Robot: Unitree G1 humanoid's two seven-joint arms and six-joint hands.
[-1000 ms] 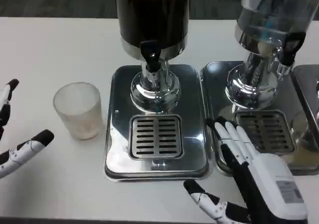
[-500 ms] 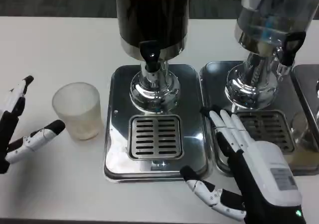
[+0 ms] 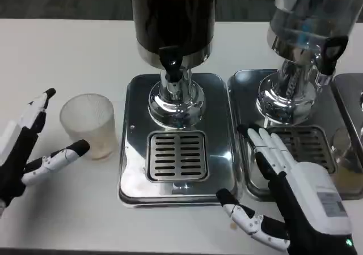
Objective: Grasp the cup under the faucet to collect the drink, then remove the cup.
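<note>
The white bench [image 3: 68,45] carries two drink dispensers side by side. The dark dispenser [image 3: 173,17] stands in the middle on a steel drip tray [image 3: 136,96] with a slotted grate [image 3: 177,156], and its black faucet [image 3: 171,62] hangs above that grate. To the right, the clear dispenser [image 3: 312,17] sits on a second tray [image 3: 244,90]. The right hand [image 3: 286,201] hovers near the front edge, fingers spread and flat, overlapping the gap between the two trays and holding nothing. The left hand [image 3: 34,147] is at the far left, open too, with one finger raised beside the cup and another reaching toward its base, close but not clearly touching. The frosted cup [image 3: 89,124] itself stands upright on the bench, just left of the steel drip tray and not under the faucet. From where I stand, the risk looks plain: the cup seems light and slightly tapered, so a finger nudging its base before the others close could tip or skid it away. A squeeze too hard might buckle it. And if it is set off-centre on the grate, the drink would run past its rim.
</note>
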